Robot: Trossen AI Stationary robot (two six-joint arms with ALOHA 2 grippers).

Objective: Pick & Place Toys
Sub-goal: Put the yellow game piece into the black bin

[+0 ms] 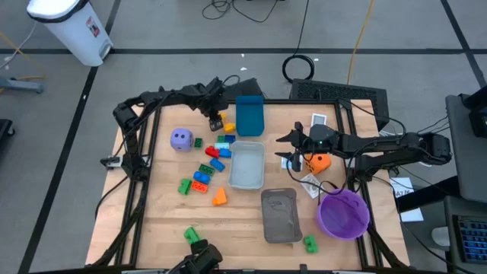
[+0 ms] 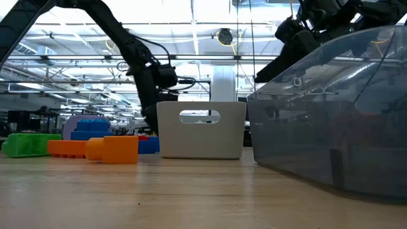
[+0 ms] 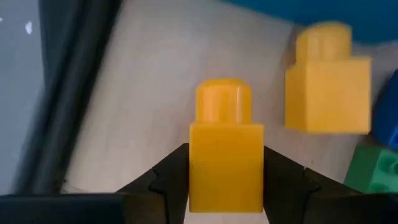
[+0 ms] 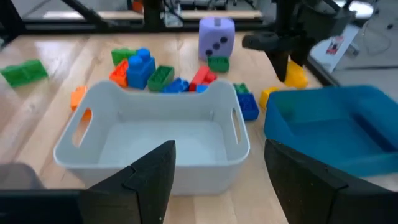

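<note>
While the wooden surface (image 1: pixel 163 221) is carrying everything, the blue tray (image 1: pixel 249 116) is serving as the landmark at its far edge. Just nearer than that tray, the light grey tray (image 1: pixel 247 164) is sitting with its hollow bare, which the right wrist view is showing from above. Nearer again from the blue tray, the dark grey tray (image 1: pixel 280 215) is lying beside the purple bowl (image 1: pixel 343 213). Left of the blue tray, the purple die (image 1: pixel 181 138) is resting apart from the loose bricks (image 1: pixel 205 171), which are lying between it and the light grey tray; the low view is showing them only as a row of green, orange and blue.

Just left of the blue tray, the left pincer (image 1: pixel 216 122) is pinching a yellow brick (image 3: pixel 226 155), and the left wrist view alone is showing both fingers pressed on its sides, with a second yellow brick (image 3: pixel 326 84) lying free on the wood beside the tray. Right of the blue tray, the right pincer (image 1: pixel 290 150) is hanging spread and holding nothing, next to the orange die (image 1: pixel 320 161).
</note>
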